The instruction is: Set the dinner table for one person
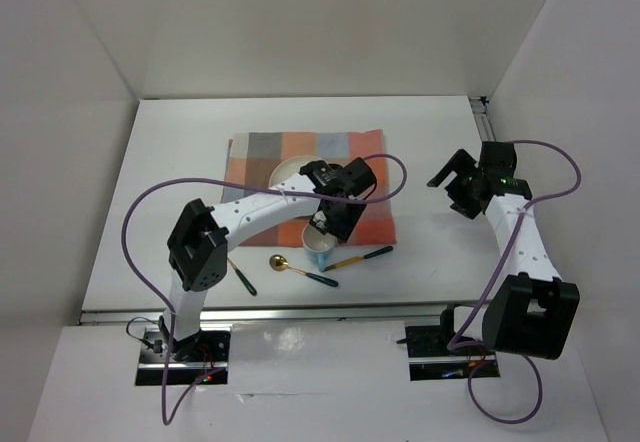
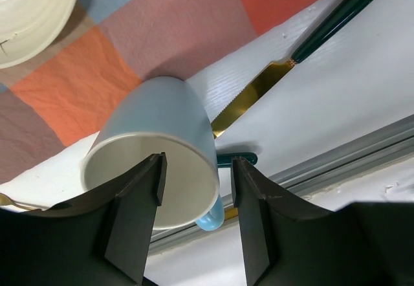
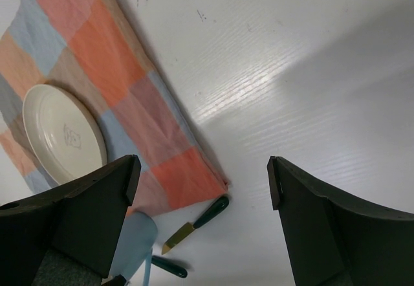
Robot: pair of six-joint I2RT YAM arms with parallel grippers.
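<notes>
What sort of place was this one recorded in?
Probably a staged robot test cell, not a home: a white tabletop with aluminium rails, plain white walls boxing it in, and a checked mat with a plate.

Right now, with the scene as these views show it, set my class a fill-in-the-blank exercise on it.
The cream plate lies on the checked ____.
The knife has a gold blade and a dark green ____.
The left gripper straddles the rim of the pale blue ____.
The right gripper holds ____.
Missing words: mat; handle; cup; nothing.
</notes>
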